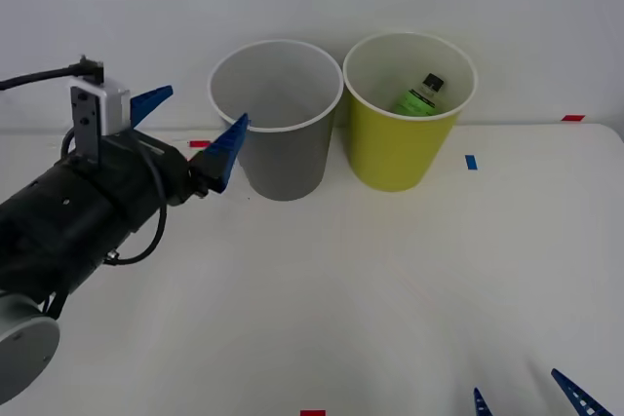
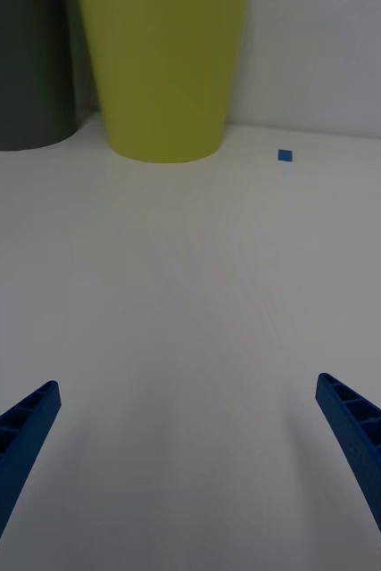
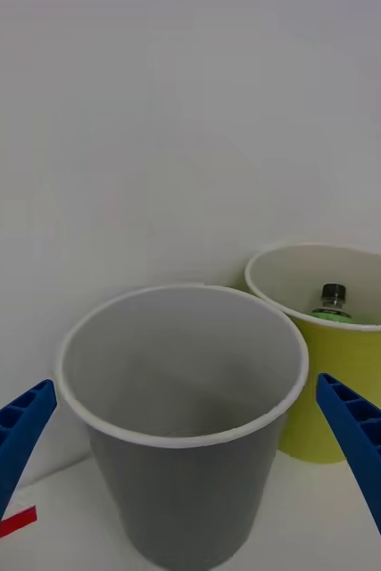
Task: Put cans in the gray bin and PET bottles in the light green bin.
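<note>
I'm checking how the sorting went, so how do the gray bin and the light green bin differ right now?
The gray bin has gray walls; the light green bin has yellow-green ones. The light green bin holds the PET bottle, leaning against its inner wall, while no item can be seen inside the gray bin. The open left gripper hovers beside the gray bin's rim, not the light green bin's. Both are round, tapered, white-rimmed, upright and similar in size.

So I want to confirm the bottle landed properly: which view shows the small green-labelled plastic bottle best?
The front view: the small clear plastic bottle with green label and black cap leans inside the yellow-green plastic bin. The left wrist view shows just its cap and shoulder above the rim; the right wrist view gives the bin's outside.
</note>
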Controlling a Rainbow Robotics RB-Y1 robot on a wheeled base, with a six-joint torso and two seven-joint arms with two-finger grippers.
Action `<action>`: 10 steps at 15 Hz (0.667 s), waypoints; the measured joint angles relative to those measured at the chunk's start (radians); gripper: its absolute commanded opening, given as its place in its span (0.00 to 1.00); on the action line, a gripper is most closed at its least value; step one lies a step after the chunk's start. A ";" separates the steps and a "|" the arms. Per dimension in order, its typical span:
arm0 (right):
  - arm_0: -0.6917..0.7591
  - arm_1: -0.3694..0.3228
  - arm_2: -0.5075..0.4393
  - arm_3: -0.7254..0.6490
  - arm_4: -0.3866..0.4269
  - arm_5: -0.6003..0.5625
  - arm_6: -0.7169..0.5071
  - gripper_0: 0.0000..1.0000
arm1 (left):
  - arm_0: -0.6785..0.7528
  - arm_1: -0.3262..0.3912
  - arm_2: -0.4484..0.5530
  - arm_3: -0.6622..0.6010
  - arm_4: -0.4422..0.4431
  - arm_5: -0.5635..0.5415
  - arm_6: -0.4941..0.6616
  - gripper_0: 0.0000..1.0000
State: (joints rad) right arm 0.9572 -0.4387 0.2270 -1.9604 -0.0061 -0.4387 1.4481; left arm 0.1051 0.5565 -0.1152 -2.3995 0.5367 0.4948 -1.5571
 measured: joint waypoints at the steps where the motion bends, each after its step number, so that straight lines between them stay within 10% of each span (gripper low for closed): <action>1: 0.000 0.000 0.000 0.000 0.000 0.000 0.000 1.00 | 0.052 0.000 0.003 -0.001 -0.003 -0.043 -0.004 1.00; 10: 0.000 0.000 0.000 0.000 0.000 0.000 0.000 1.00 | 0.423 -0.101 0.046 -0.002 -0.015 -0.264 -0.105 1.00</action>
State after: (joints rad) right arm 0.9572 -0.4387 0.2270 -1.9604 -0.0061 -0.4387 1.4481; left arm 0.5277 0.4557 -0.0690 -2.4014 0.5222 0.2304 -1.6625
